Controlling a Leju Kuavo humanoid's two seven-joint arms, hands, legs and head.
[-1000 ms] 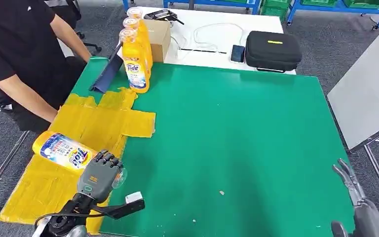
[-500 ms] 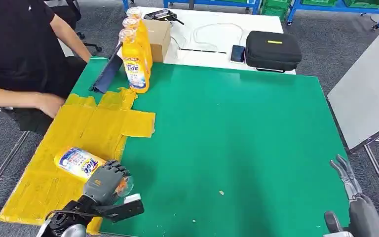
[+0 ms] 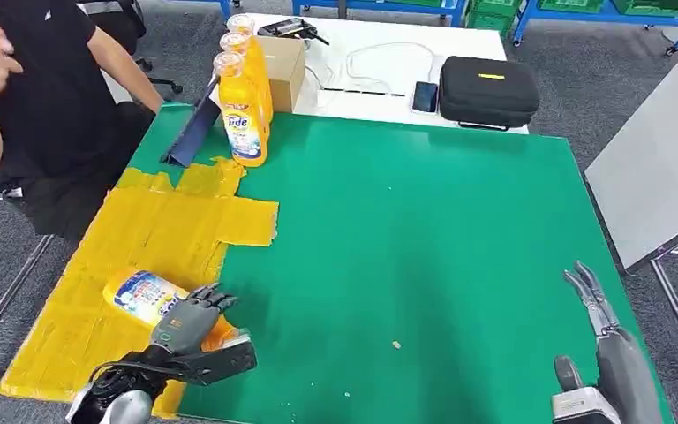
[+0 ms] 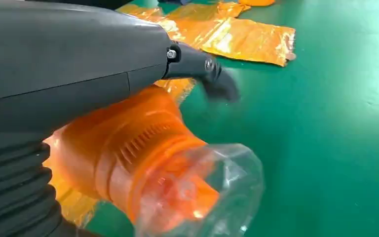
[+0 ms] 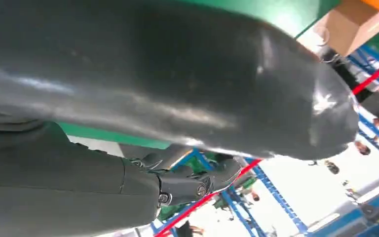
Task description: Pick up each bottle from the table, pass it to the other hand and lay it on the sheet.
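A green mat-covered tabletop (image 3: pixel 424 230) stands on a grey carpeted floor (image 3: pixel 583 79), with a white table (image 3: pixel 380 66) butted against its far edge. Blue metal racks holding green crates (image 3: pixel 583 7) line the far side (partly cropped), and a pale grey panel (image 3: pixel 658 168) sits to the right.

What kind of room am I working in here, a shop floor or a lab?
Likely a robot test lab or workshop: a green-covered table with a taped yellow sheet, blue metal racks holding green bins, grey carpet, and a person seated alongside.
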